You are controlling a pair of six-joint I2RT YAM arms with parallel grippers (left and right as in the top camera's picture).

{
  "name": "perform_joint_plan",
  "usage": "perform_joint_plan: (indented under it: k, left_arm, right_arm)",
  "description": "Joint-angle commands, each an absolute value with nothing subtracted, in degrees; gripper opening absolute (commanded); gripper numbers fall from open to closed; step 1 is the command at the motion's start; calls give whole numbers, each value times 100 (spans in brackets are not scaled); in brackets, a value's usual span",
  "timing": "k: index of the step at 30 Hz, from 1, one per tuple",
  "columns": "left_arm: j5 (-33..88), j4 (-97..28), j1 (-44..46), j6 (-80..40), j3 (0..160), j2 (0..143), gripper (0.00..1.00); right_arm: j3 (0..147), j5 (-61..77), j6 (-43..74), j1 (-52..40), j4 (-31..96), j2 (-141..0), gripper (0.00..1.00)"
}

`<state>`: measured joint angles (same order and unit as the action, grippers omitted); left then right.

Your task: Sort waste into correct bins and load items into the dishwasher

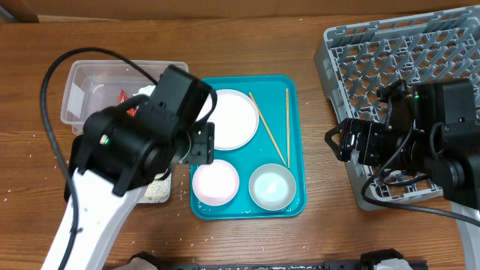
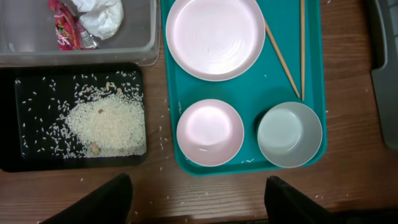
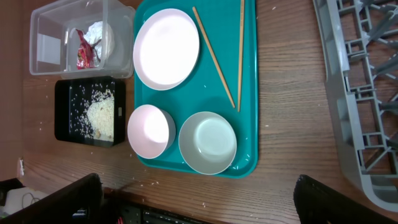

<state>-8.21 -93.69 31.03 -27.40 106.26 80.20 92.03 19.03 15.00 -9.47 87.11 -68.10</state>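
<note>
Overhead: waste looks sorted, dishes not yet loaded.
The crumpled red wrapper (image 2: 62, 28) and white paper wad (image 2: 99, 15) lie in the clear plastic tub (image 1: 79, 97), with the rice grains (image 2: 106, 124) in the shallow black tray (image 2: 9, 124). On the teal tray (image 2: 249, 93) sit the round white plate (image 1: 231, 118), two small bowls (image 1: 215, 182) and the wooden chopsticks (image 1: 268, 129). Loading probably comes next: grip the plate's rim and stand it between the pegs of the grey dish rack (image 1: 390, 52). The left gripper (image 2: 199, 186) is part open and the right gripper (image 3: 199, 186) spread wide, both empty.

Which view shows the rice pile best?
Left wrist: the rice lies in the black tray, close and unblocked. Right wrist shows it whole but small; overhead, the left arm covers nearly all of it.
</note>
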Motion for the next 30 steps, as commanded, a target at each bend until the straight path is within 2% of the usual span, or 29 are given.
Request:
perform_joint_plan:
  k: [1,5,6,7,10,19,22,25,27,30]
  left_arm:
    - [-1066,-9450,3256,-2871,10624,7424,74]
    - [-829,-9522,3282,-2877,10624,6965,77]
    - [-731,-9537,3282,-2884,10624,6904,85]
    - [-467,-9542,3282,-2902,10624,6825,100]
    - [209,-9557,3282,-2897,10624,6735,100]
    - [255,-9574,3304,-2895,10624,6914,100]
    - [115,-9566,3301,-2770,10621,6930,100]
    - [-521,-9185,3293,-2692,10571,6775,100]
    - [-679,-8602,3223,-2191,10427,6595,100]
    - [-198,-7540,2930,-913,9977,6200,100]
  right_arm:
    - [9258,1848,1498,-974,8667,-6761,100]
    - [9258,1848,1498,-974,8667,-6761,100]
    - [9258,1848,1498,-974,8670,-6761,100]
    - [9258,1848,1498,-974,8670,-6761,100]
    - [9258,1848,1498,-974,8670,-6761,100]
    - [9258,1848,1498,-974,8667,-6761,100]
    - [9258,1848,1498,-974,8670,-6761,100]
    - [9258,1848,1498,-974,8667,-6761,100]
    - [9258,1848,1498,-974,8670,-6761,100]
    - [9258,1848,1498,-974,8670,-6761,100]
